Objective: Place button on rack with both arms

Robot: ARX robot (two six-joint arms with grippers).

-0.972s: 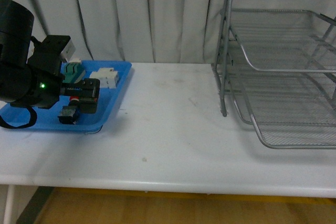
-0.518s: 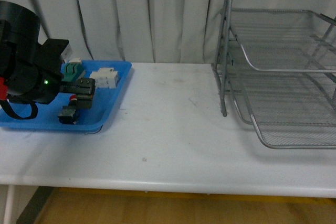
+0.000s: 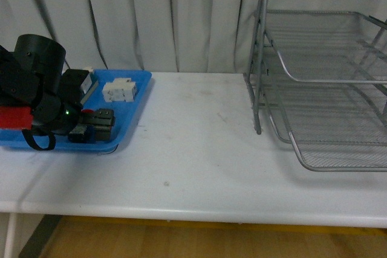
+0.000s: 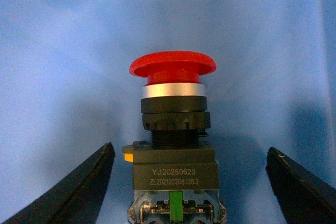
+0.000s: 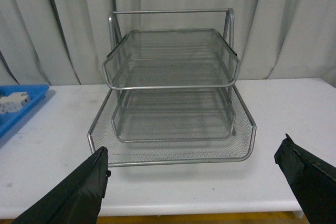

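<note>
The rack [image 3: 261, 40] fills the right of the front frame, and the right wrist view shows our right gripper [image 5: 193, 150] gaping wide before it. At the left edge, the blue tray [image 3: 130, 116] holds the button [image 4: 173, 69]. Our left gripper [image 4: 189, 149] straddles it wide (not touching), so we should close squarely on the black body, below the cap.

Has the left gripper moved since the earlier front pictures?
Yes. The left gripper has come down toward the blue tray. Before, it hung about level with the white block; now it sits lower, near the tray's front rim.
</note>
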